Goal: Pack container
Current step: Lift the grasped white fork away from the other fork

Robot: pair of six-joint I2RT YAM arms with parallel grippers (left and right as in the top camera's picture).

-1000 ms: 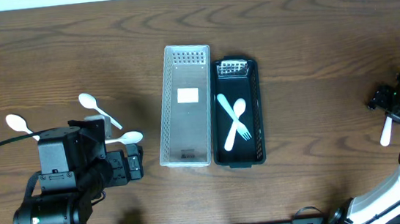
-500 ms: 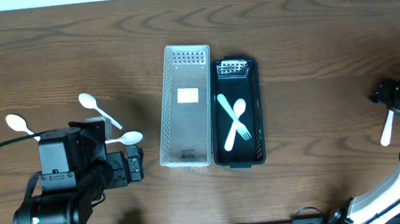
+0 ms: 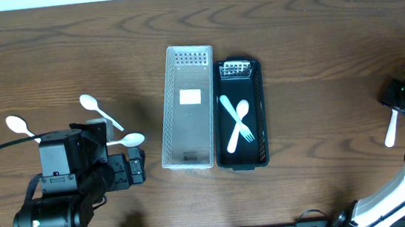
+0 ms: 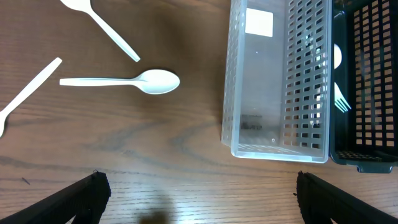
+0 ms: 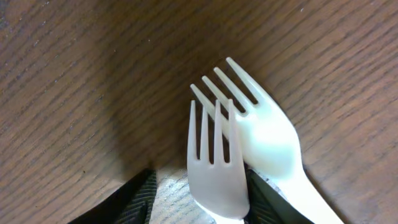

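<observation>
thing in hand: a white plastic fork (image 5: pixel 214 165) lies flat on the tabletop (image 3: pixel 314 36) at the far right. It is well apart from the black container (image 3: pixel 257 86), and its tines overlap a second fork (image 5: pixel 267 134).
weight and stiffness: judged very light, thin and a little springy. The tines would likely bend or snap if squeezed.
surface: smooth plastic, likely slippery. Because it lies so low on the wood, the fingers must come right down to the tabletop.
where to take hold: across the narrow neck just behind the tines, or along the handle, never on the tines. The overlap means the second fork may drag along.
right hand (image 5: pixel 202 186): half closed and straddling the neck of the nearer fork. A strip of wood shows between one finger and the plastic, so no firm grip is visible yet.
left hand (image 4: pixel 202 180): spread wide and empty, hovering near three loose spoons (image 3: pixel 127 141) and the clear container (image 3: pixel 166 109).
packed so far: two white pieces of cutlery (image 3: pixel 237 121) lie in the black container. The clear container looks empty.
changed from a second ago: the right hand has moved slightly towards the table's far side, over the forks, and its jaws have narrowed.
unchanged: the left arm, spoons and both containers sit as they did.
</observation>
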